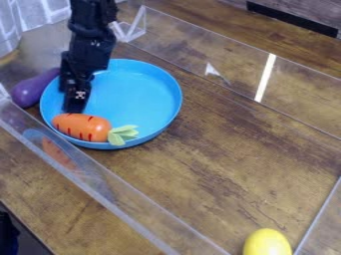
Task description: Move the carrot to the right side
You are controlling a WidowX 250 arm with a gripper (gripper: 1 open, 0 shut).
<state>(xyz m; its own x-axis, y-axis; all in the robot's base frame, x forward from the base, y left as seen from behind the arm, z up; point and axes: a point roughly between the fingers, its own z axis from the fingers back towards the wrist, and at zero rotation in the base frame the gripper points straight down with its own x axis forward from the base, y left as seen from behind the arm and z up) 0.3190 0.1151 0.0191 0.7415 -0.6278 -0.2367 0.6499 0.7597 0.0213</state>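
A dark wooden table fills the view, with clear plastic walls around it; light reflects on the table.
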